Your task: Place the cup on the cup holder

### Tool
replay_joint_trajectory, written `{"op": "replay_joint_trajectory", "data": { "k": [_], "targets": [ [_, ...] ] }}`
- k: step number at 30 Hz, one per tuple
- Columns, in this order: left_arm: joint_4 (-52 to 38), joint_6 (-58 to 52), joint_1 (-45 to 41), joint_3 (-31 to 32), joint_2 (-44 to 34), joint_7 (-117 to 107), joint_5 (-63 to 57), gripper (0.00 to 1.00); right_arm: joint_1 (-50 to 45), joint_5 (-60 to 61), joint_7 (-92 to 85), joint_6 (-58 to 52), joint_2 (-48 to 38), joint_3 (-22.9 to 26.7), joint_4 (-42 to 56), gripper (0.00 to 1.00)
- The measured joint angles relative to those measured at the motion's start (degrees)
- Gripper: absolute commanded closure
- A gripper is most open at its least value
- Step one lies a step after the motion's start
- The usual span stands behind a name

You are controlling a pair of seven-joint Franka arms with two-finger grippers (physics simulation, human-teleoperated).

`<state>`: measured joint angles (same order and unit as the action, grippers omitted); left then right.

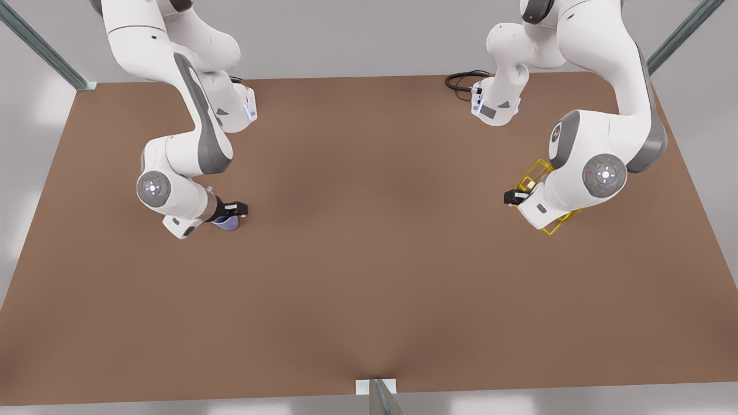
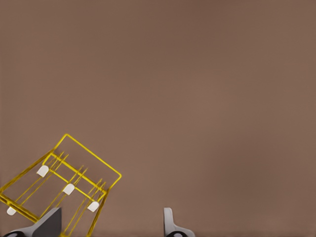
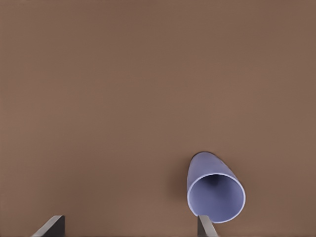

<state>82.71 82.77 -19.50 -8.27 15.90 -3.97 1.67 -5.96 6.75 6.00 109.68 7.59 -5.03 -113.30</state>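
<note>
The lavender-blue cup (image 3: 216,196) rests on the brown table (image 1: 369,259), its open mouth turned toward the right wrist camera. My right gripper (image 3: 128,228) hovers over it, open, one fingertip (image 3: 205,226) at the cup's rim. In the front view this gripper (image 1: 235,208) is at the left, with the cup (image 1: 226,223) partly hidden under it. The yellow wire cup holder (image 2: 68,188) with white-tipped pegs sits beneath my left gripper (image 2: 109,226), which is open, one finger (image 2: 49,223) above the frame. In the front view the left gripper (image 1: 514,197) covers part of the cup holder (image 1: 527,183) at the right.
A black cable (image 1: 461,80) loops at the table's far edge near one arm's base. Metal frame posts (image 1: 377,397) stand at the front edge and the far corners. Bare tabletop lies between the two arms.
</note>
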Motion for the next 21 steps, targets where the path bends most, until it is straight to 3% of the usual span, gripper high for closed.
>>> {"op": "replay_joint_trajectory", "data": {
  "k": [21],
  "targets": [
    [1.15,1.08,1.31,-0.07,1.58,-0.23,-0.69,0.00,4.93,0.30,0.86,12.34,-1.02,0.65,-13.04,0.00]
  ]
}}
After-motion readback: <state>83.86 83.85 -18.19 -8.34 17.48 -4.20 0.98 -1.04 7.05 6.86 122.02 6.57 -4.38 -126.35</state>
